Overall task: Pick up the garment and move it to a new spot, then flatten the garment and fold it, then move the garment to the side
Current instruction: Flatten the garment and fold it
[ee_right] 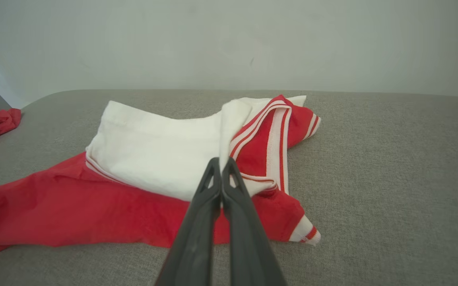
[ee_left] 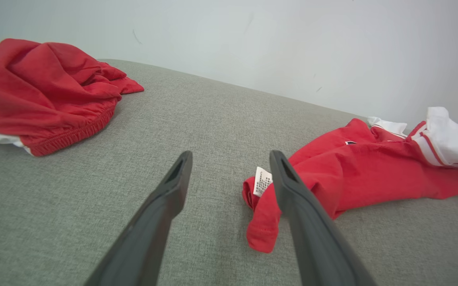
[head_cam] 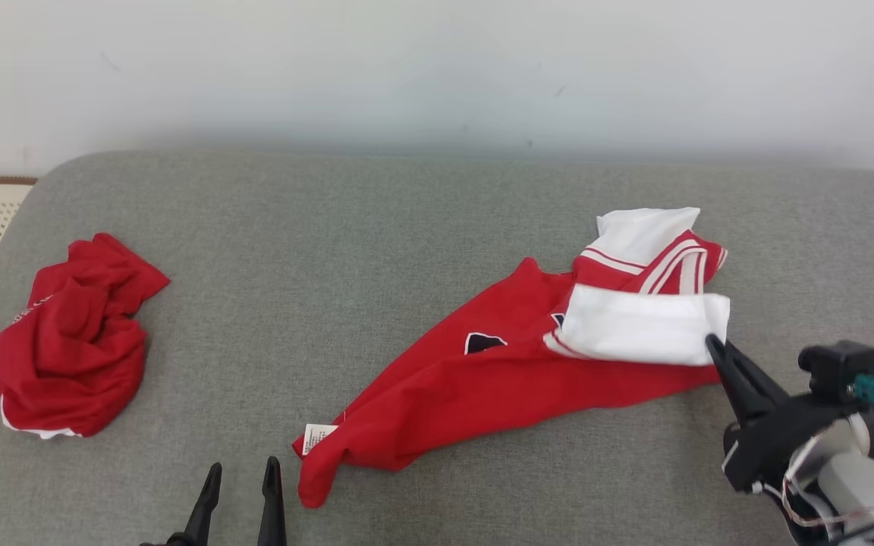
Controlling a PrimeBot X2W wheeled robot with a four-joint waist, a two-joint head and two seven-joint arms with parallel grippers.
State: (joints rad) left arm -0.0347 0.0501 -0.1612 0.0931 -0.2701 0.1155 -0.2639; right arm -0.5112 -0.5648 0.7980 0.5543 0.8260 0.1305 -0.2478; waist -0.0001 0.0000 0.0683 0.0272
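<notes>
I am flattening the red-and-white cloth jersey (head_cam: 475, 387), right jaws closed at its white sleeve (head_cam: 634, 326), left jaws spread, needing its hem (head_cam: 319, 474) next

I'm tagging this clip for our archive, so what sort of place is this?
Likely a home-style room or a mock-up of one: a grey fabric cushion against a plain white wall, with a red-and-white shirt and a crumpled red garment lying on it.

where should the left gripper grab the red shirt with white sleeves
Likely the hem corner by the white label on the red shirt: it sticks out as a narrow flap nearest the open left gripper. Come in low from the robot's left, along the grey cushion.
</notes>
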